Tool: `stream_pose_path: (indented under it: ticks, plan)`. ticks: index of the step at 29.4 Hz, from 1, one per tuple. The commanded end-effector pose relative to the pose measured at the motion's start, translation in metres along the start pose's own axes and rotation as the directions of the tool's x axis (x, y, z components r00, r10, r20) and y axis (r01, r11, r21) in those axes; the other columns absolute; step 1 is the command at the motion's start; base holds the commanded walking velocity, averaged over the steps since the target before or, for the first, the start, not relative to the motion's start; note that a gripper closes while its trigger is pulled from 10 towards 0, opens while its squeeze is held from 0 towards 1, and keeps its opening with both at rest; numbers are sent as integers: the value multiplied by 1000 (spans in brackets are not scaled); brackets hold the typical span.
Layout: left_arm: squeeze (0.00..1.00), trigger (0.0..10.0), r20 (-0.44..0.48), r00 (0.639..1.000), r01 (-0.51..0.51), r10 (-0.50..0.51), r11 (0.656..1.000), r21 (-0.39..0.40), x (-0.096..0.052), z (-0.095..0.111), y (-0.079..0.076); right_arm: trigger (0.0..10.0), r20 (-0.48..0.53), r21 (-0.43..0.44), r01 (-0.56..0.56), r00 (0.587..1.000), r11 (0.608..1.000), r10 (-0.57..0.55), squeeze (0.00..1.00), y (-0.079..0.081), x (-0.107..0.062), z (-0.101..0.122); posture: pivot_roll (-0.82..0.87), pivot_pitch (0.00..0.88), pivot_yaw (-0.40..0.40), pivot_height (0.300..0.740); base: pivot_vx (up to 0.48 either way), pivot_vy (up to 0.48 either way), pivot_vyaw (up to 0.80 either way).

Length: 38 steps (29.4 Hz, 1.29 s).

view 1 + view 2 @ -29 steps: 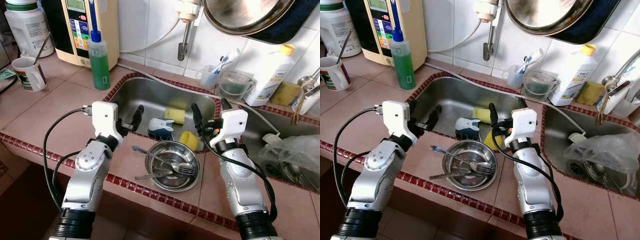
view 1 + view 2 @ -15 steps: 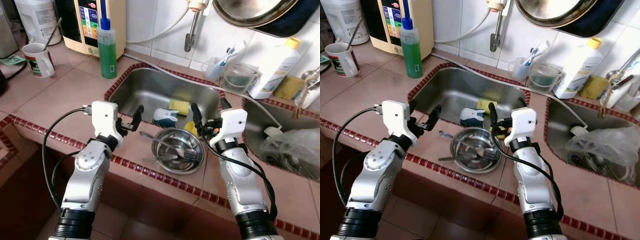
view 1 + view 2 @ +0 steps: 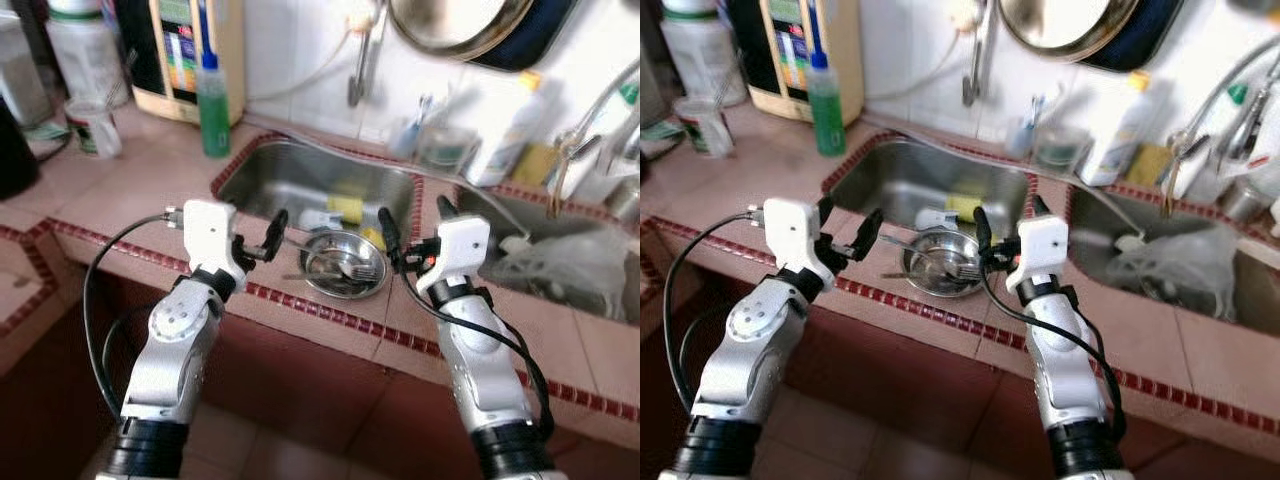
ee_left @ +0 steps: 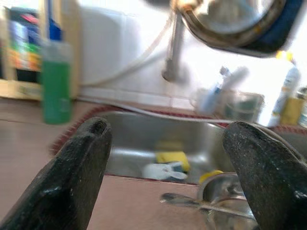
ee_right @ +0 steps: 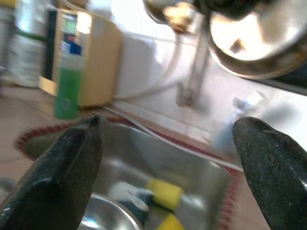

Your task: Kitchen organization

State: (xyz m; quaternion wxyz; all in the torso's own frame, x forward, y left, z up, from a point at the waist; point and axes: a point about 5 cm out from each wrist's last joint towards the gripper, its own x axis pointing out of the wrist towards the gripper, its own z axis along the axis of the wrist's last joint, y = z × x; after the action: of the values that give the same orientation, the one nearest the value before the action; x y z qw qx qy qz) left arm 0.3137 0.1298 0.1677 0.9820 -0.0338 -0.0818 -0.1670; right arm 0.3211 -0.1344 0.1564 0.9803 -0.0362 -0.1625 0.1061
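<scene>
A steel bowl [image 3: 343, 265] holding a fork and a spoon sits on the tiled counter at the sink's front edge. Behind it, in the steel sink [image 3: 290, 170], lie a yellow sponge [image 3: 347, 208] and a blue-and-white cup [image 3: 318, 218]. My left gripper [image 3: 258, 240] is open and empty, held in front of the counter to the left of the bowl. To the bowl's right my right gripper [image 3: 413, 222] is also open and empty. In the left wrist view the bowl [image 4: 230, 203] lies beyond the spread fingers [image 4: 72, 177]. The picture is blurred.
A green soap bottle [image 3: 212, 100], a beige water appliance [image 3: 190, 45] and a mug [image 3: 95, 128] stand at the back left. A second sink on the right holds a plastic bag [image 3: 565, 262]. A white bottle [image 3: 508, 140] and a hanging pan [image 3: 450, 25] are behind.
The whole picture has shifted: the camera has drawn back from the counter, and more of the counter front and floor shows. Both arms keep the same pose, fingers apart.
</scene>
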Motion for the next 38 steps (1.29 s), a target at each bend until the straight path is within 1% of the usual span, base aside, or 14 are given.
stream_pose_path:
  ticks: [1, 5, 11, 14, 19, 21, 23, 24, 26, 28, 31, 32, 36, 38]
  plan:
    - [0, 10000, 4, 1000, 23, -23, 1000, -4, 2, 2, -4, 10000, -8, -4, 11, 1000, 1000, -11, 0, -2, -1, -1, 135, 0, -88, 740, 0, 0, 0]
    - [0, 10000, -1, 999, 34, -34, 999, 3, 1, 1, -5, 10000, -14, -7, 5, 1000, 1000, -5, 0, -2, -1, -2, 136, 0, -88, 740, 0, 0, 0]
    - [0, 10000, -26, 995, 94, -93, 995, 40, -3, -3, -8, 10000, -36, -19, -5, 999, 1000, 5, 0, -4, -4, -6, 134, 0, -86, 740, 0, 0, 0]
    - [0, 10000, -51, 992, 118, -116, 992, 35, -5, -6, -10, 10000, -64, -24, -9, 998, 1000, 8, 0, -6, -7, -11, 130, 0, -84, 740, 0, 0, 0]
    - [0, 10000, -85, 985, 151, -148, 988, 21, -9, -12, -13, 10000, -66, -51, -45, 997, 998, 42, 0, -3, -15, -15, 125, 0, -81, 740, 0, 0, 0]
    - [0, 10000, -118, 972, 205, -203, 979, 8, -16, -19, -20, 10000, -41, -11, -33, 999, 999, 33, 0, -5, -24, -16, 121, 0, -78, 740, 0, 0, 0]
    - [0, 10000, -134, 963, 235, -232, 972, 3, -21, -22, -25, 10000, -23, -1, -25, 999, 1000, 25, 0, -6, -29, -13, 117, 0, -76, 740, 0, 0, 0]
    - [0, 10000, -143, 955, 260, -259, 966, -10, -24, -25, -28, 10000, -8, -1, -36, 999, 999, 36, 0, -5, -36, -12, 117, 0, -76, 740, 0, 0, 0]
    - [0, 10000, -150, 951, 272, -271, 962, -19, -26, -26, -30, 10000, -5, -1, -51, 999, 999, 51, 0, -4, -41, -12, 113, 0, -75, 740, 0, 0, 0]
    - [0, 10000, -164, 945, 284, -284, 959, -24, -28, -28, -29, 10000, -4, -4, -76, 997, 997, 76, 0, -2, -52, -12, 103, 0, -72, 740, 0, 0, 0]
    - [0, 10000, -173, 938, 301, -300, 953, -24, -30, -28, -28, 10000, -1, -17, -101, 995, 995, 101, 0, 0, -60, -11, 99, 0, -69, 740, 0, 0, 0]
    - [0, 10000, -173, 938, 301, -300, 953, -24, -30, -28, -28, 10000, -1, -17, -101, 995, 995, 101, 0, 0, -60, -11, 99, 0, -69, 740, 0, 0, 0]
    - [0, 10000, -187, 926, 324, -329, 944, -58, -34, -29, -25, 10000, -21, -46, -154, 988, 987, 153, 0, 4, -76, -13, 97, 0, -67, 740, 0, 0, 0]
    - [0, 10000, -203, 915, 345, -348, 937, -48, -37, -31, -23, 10000, -45, -71, -189, 981, 979, 186, 0, 6, -87, -16, 93, 0, -61, 740, 0, 0, 0]
